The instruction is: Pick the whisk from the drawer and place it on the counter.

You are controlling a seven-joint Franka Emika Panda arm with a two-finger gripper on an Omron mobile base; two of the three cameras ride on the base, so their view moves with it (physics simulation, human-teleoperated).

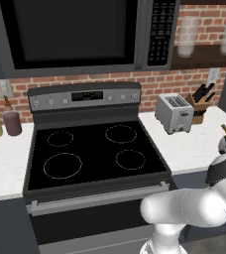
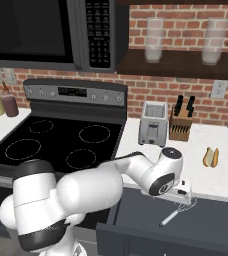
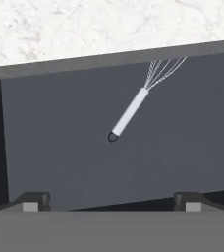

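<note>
the hand [image 3: 112,197] is hovering over the open drawer [image 3: 182,157] with its fingertips spread wide and nothing between them. the whisk [image 3: 131,111] is lying ahead of the hand, its wire loops tucked under the bench [image 3: 84,24] edge. a straight lift is probably risking the loops snagging there, and the slim handle is risking rolling away from the closing fingers.

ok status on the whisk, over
End effector open, empty, over drawer. Whisk flat in drawer, wire loops under counter edge. Handle unobstructed.
</note>
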